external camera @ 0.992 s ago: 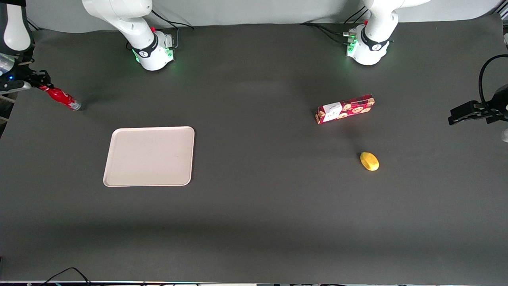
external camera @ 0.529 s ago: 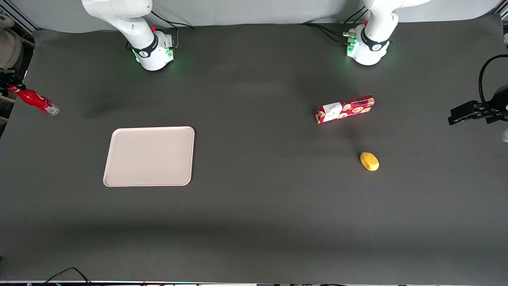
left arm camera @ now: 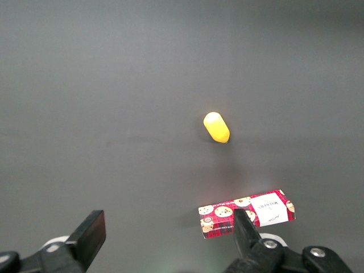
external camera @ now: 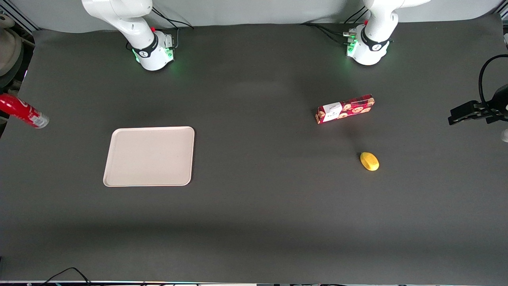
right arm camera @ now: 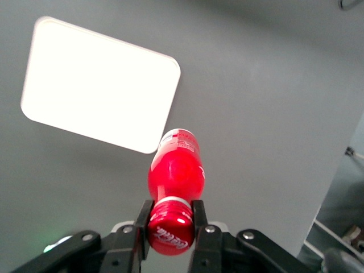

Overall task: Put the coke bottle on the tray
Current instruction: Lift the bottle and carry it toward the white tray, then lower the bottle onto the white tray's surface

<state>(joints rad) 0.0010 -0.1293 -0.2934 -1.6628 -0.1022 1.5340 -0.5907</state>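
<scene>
In the front view the coke bottle (external camera: 23,111) hangs tilted above the table's edge at the working arm's end, its silvery base toward the tray and its cap end cut off by the frame; a second ago it sat farther from the camera and more inboard, with the gripper's black fingers visible at its neck, and half a second ago it had already slid outward toward that edge, so it has drifted nearer the camera and farther off the side. The gripper itself has left this view. The tray (external camera: 149,156) lies flat on the dark table (external camera: 254,222), well apart from the bottle, inboard of the working arm's end and nearer the camera than that arm's base; it has not shifted. The cookie box (external camera: 345,109) and the yellow lemon-like piece (external camera: 369,161) sit toward the parked arm's end, the yellow piece nearer the camera, both unchanged. In the left wrist view the same cookie box (left arm camera: 247,213) and yellow piece (left arm camera: 216,127) lie apart on the bare mat. In the right wrist view the gripper (right arm camera: 170,224) is clamped on the coke bottle (right arm camera: 176,168) just at its red cap, one finger on each side, and the bottle points down toward the table with the tray (right arm camera: 96,85) below and close beside its base.
</scene>
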